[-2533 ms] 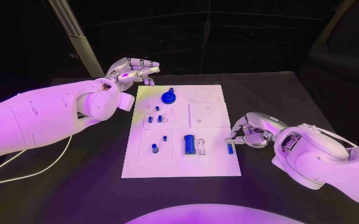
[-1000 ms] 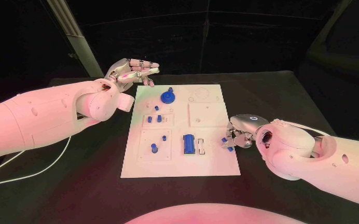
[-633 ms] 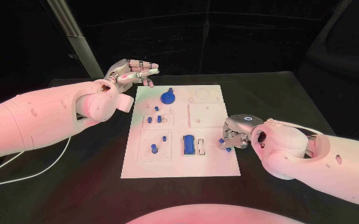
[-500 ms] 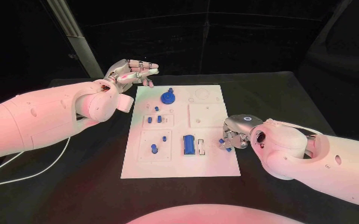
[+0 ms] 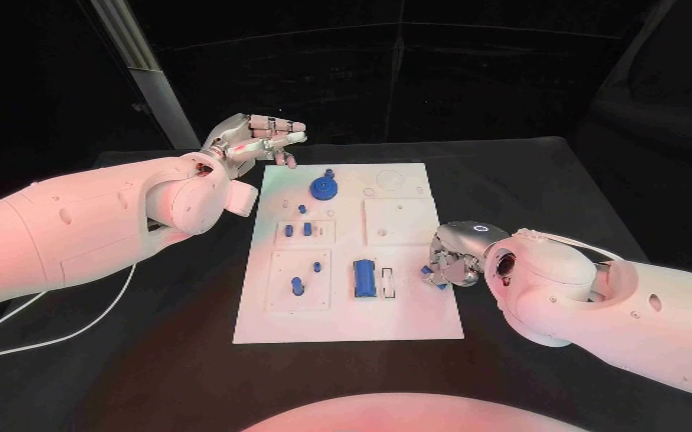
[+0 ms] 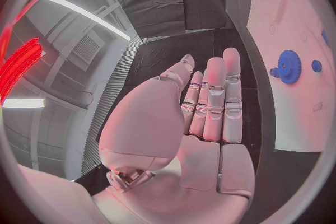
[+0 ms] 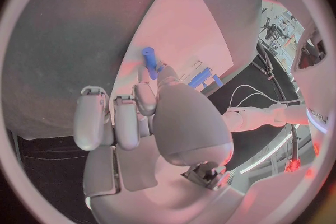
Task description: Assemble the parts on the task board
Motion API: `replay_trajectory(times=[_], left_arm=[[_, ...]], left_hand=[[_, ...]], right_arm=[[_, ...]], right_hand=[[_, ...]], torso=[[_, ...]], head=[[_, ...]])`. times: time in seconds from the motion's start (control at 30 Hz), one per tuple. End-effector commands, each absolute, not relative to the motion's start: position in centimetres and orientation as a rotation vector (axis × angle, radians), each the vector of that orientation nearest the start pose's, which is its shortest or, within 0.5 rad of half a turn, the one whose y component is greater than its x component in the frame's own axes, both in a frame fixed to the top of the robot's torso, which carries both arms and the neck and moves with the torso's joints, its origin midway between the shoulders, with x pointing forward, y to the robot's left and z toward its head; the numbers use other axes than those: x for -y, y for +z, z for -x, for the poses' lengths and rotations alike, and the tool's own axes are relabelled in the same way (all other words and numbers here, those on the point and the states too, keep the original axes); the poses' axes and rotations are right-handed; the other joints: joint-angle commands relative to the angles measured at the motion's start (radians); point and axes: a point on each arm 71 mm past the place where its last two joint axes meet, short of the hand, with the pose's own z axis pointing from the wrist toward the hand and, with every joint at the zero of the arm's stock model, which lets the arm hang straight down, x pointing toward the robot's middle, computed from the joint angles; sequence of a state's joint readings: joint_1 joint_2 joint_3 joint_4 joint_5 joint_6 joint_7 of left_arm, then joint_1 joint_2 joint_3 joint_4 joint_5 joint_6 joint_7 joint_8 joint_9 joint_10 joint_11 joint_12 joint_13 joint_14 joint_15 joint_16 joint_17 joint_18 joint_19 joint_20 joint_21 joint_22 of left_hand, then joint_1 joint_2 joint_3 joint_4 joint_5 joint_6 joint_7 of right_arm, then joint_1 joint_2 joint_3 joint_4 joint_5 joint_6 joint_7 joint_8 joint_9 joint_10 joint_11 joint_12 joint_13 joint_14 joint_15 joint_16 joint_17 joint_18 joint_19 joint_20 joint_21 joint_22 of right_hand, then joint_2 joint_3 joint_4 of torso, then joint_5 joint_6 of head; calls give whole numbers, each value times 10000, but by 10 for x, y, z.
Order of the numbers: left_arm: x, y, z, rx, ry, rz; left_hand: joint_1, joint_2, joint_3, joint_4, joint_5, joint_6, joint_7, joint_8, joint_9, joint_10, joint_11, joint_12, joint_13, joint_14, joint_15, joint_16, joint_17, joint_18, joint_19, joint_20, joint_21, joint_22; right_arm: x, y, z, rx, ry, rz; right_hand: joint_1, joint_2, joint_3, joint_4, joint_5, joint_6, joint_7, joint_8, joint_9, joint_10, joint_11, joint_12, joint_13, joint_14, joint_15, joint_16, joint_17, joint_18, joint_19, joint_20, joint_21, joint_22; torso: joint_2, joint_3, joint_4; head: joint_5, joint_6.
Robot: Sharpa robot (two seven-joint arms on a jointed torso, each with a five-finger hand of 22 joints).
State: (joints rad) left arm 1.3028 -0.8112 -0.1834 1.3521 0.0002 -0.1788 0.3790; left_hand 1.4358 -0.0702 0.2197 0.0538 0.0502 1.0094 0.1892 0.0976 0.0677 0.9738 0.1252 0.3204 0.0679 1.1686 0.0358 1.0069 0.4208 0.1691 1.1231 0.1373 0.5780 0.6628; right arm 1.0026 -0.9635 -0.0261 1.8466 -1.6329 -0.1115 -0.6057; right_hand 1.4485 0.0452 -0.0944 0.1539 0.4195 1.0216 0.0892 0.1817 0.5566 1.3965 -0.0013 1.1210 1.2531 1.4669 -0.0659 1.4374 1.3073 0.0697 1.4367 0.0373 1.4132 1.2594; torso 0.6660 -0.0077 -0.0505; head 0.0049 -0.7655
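Pinching a small blue peg (image 7: 149, 60) in our right hand (image 5: 459, 252) over the task board (image 5: 411, 327) edge, ready for insertion; left hand (image 5: 257, 138) hovers spread, clear.

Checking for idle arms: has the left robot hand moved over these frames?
No. The left robot hand hangs open at the same spot beyond the white board's far left corner.
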Motion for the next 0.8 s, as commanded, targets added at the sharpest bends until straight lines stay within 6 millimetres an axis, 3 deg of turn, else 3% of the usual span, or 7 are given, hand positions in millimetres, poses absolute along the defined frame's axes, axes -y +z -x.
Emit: replay_trajectory(times=[0.03,0.13,0.17,0.23,0.33,0.8], left_arm=[[-241,-187,-518,-15073,-14878,10540],[-240,-187,-518,-15075,-14882,10538],[-240,-187,-518,-15074,-14879,10539],[-240,-187,-518,-15072,-14875,10540],[-240,-187,-518,-15077,-14878,10539],[-238,-187,-518,-15097,-14907,10527]], left_hand=[[-27,75,52,7,42,-49,42,42,-4,-46,1,46,-16,-34,22,-53,-9,137,84,1,-35,-8],[-27,75,52,7,42,-49,42,42,-4,-46,1,46,-16,-34,22,-53,-9,137,84,1,-35,-8],[-27,75,52,7,42,-49,42,42,-4,-46,1,46,-16,-34,22,-53,-9,137,84,1,-35,-8],[-27,75,52,7,42,-49,42,42,-4,-46,1,46,-16,-34,22,-53,-9,137,84,1,-35,-8],[-27,75,52,7,42,-49,42,42,-4,-46,1,46,-16,-34,22,-53,-9,137,84,1,-35,-8],[-25,75,64,1,43,-54,43,49,-4,-53,2,53,-17,-35,22,-52,-16,137,85,1,-39,-13]], right_arm=[[193,-260,-380,-21158,3702,-109],[194,-259,-379,-21082,3964,-564],[194,-258,-379,-21029,4066,-743],[194,-256,-378,-20881,4326,-1223],[194,-253,-377,-20643,4627,-1664],[180,-250,-373,-20623,5700,-2855]], right_hand=[[327,145,377,52,343,51,68,-144,-2240,-32,81,14,26,672,36,25,871,-68,51,52,-1,19],[305,48,604,78,479,109,59,-209,-2333,-30,99,17,31,675,35,34,886,-68,55,62,4,29],[223,-112,901,135,473,189,61,-284,-2447,-18,81,24,35,676,37,38,896,-68,58,72,8,38],[-35,-286,1083,295,27,320,43,-321,-2538,26,93,57,52,678,43,41,904,-72,68,78,18,60],[-185,-395,1199,378,-192,425,18,-330,-2592,59,77,88,70,679,26,41,908,-72,75,72,24,71],[-579,-575,1407,614,-164,672,-47,-329,-2688,125,30,118,87,689,-7,59,937,-71,85,43,26,75]], torso=[[-6,-6,2],[1,-6,3],[1,-4,-1],[6,-1,-1],[1,-7,-1],[6,-13,2]], head=[[13,-2],[12,-37],[20,-46],[17,-59],[20,-55],[15,-93]])
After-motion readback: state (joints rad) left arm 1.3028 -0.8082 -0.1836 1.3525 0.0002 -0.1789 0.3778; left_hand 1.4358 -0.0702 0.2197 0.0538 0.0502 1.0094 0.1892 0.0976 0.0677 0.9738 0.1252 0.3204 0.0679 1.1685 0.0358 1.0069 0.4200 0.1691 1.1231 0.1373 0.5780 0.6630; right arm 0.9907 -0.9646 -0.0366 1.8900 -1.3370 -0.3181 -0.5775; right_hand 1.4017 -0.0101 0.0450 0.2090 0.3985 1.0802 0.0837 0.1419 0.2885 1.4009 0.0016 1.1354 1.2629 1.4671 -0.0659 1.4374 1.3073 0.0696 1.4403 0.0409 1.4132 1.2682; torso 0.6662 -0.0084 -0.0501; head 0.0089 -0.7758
